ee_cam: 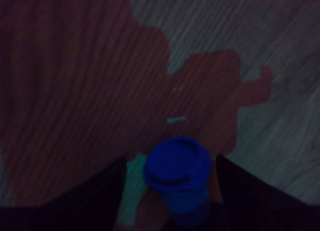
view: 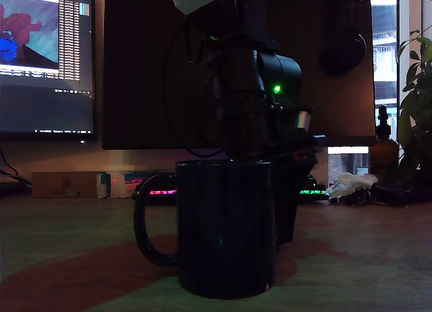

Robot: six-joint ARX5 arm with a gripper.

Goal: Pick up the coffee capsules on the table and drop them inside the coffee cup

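In the wrist view a blue coffee capsule (ee_cam: 177, 173) stands upright on the wooden table, between my gripper's (ee_cam: 170, 191) two dark fingers (ee_cam: 100, 201). A narrow gap shows between one finger and the capsule; the other finger is close to it or touching it. The gripper is open around it. In the exterior view the coffee cup (view: 225, 227), a large dark mug with its handle towards the exterior view's left, stands in front. My arm (view: 260, 96) reaches down just behind it, and the cup hides the fingertips and the capsule there.
A lit monitor (view: 44, 55) and a dark screen (view: 148, 69) stand at the back. A cardboard box (view: 67, 184) lies at the back left. A brown bottle (view: 383, 150), crumpled white material (view: 347, 184) and a plant (view: 418, 89) are at the exterior view's right.
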